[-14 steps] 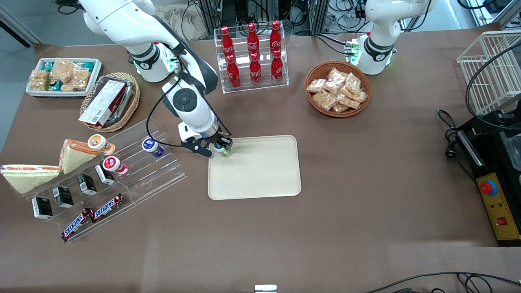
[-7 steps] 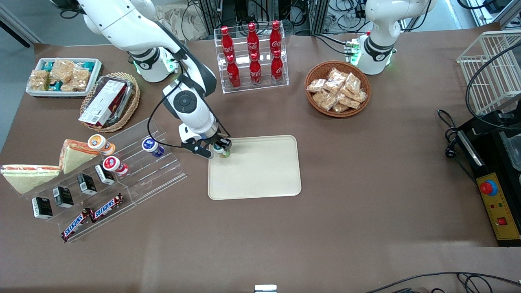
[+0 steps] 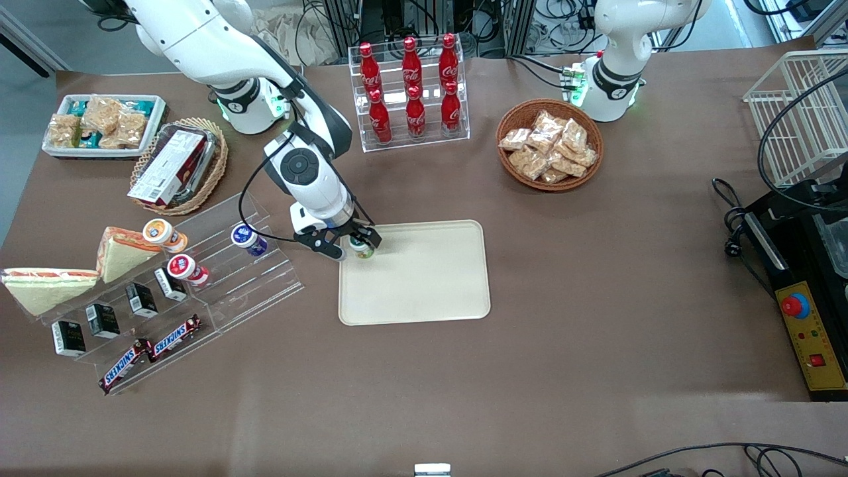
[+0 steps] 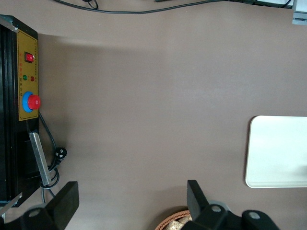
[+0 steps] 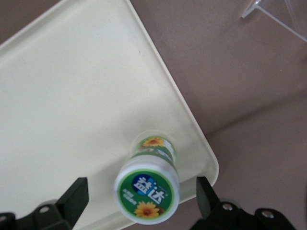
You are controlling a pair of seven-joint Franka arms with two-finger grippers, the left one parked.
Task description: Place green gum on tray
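Now that the fingers have spread apart, the gripper (image 3: 352,243) no longer clamps the green gum (image 3: 362,248), which half a second ago sat pinched between them. In the wrist view the gripper (image 5: 142,199) shows both fingertips wide of the green gum (image 5: 148,184), with clear gaps on either side of its white lid. The bottle stands upright on the tray (image 3: 424,291), in the corner nearest the clear display stand (image 3: 228,285) and close to the rim (image 5: 204,143), yet fully on the cream surface. It looks steady, with no visible lean.

Judging from this, the placing itself seems done: the gum rests on the tray and bears its own weight. What remains is likely only for the arm to rise straight away from the bottle. Because the fingers flank the lid closely, a sideways drift on the way up could knock it over or nudge it toward the rim.
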